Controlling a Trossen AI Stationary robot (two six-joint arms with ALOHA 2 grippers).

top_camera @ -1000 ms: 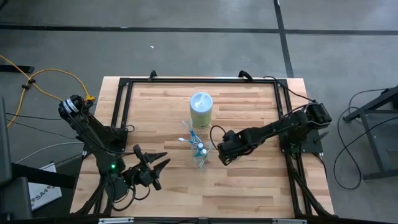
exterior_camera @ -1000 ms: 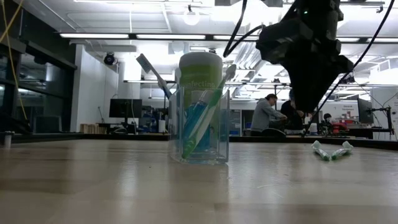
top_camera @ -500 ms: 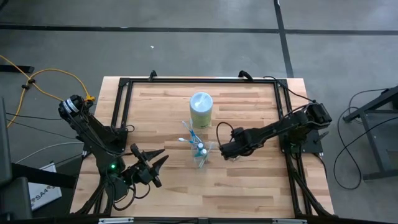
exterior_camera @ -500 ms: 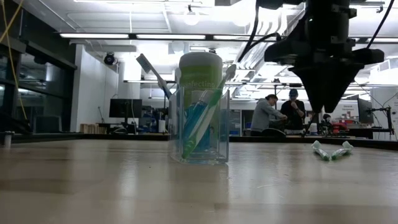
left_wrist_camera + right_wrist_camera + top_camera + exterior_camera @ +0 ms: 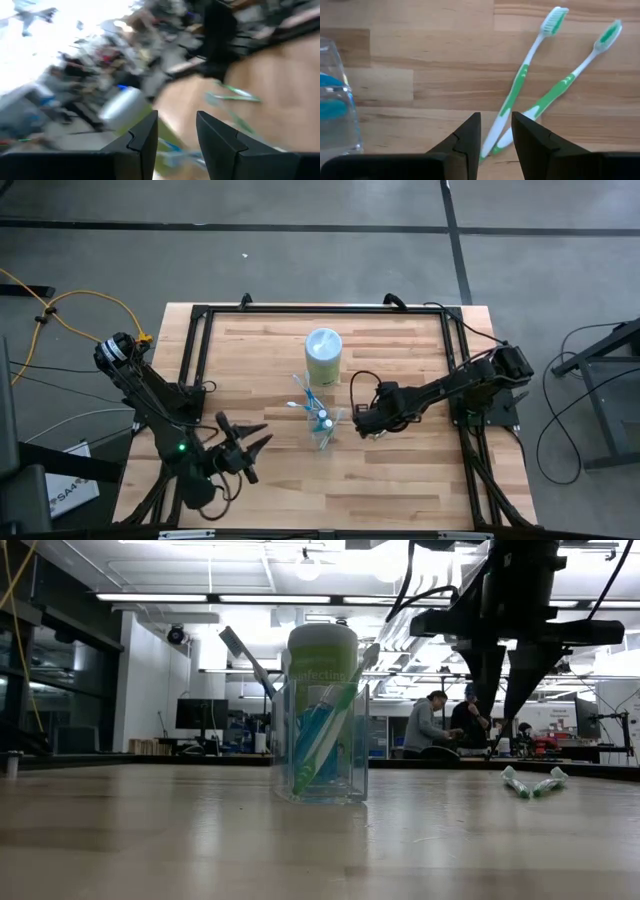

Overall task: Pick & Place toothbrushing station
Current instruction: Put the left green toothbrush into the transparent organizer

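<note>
The right gripper point(image 5: 362, 423) hangs above the wooden table point(image 5: 400, 470), fingers pointing down and parted with nothing between them, just over the handle ends of two green-and-white toothbrushes point(image 5: 520, 87) lying crossed on the boards. Next to them stands the clear tumbler point(image 5: 320, 745), already holding a green-and-white brush and a blue one, with a pale green canister point(image 5: 323, 355) behind it. The left gripper point(image 5: 252, 442) is moving near the table's front left, its fingers apart and empty.
</note>
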